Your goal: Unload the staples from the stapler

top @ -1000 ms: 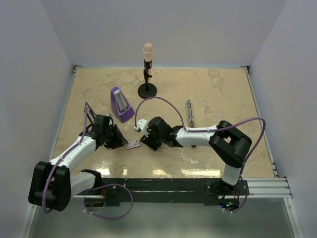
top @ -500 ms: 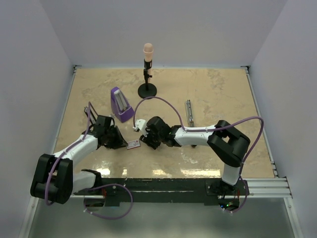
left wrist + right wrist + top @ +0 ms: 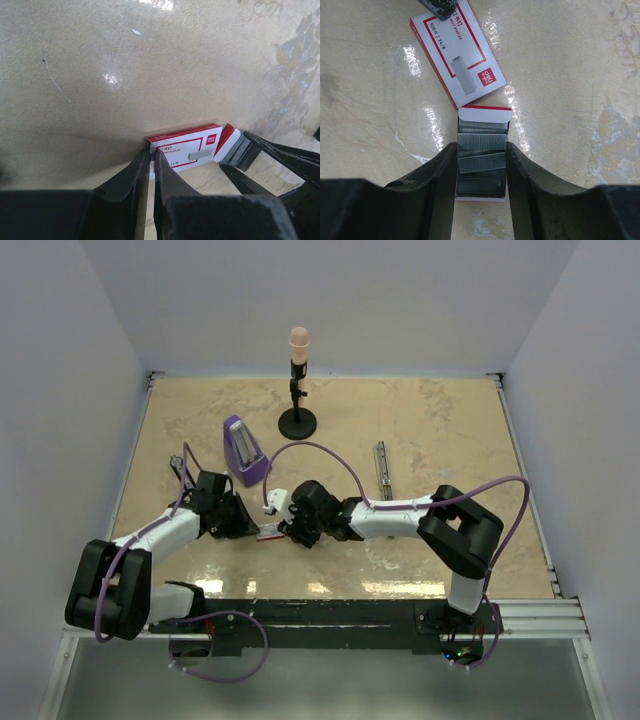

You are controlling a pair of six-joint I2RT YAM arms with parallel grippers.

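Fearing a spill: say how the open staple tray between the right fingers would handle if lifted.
The tray is open-topped and its staples lie loose and skewed, so tilting likely spills them. Thin card walls probably buckle under a hard squeeze.

The right hand (image 3: 284,526) has edged left, closer to the left hand (image 3: 245,528) and staple box (image 3: 268,533).

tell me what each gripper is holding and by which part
Left gripper pinches the staple box sleeve at its end; right gripper clamps the staple tray by its long sides.
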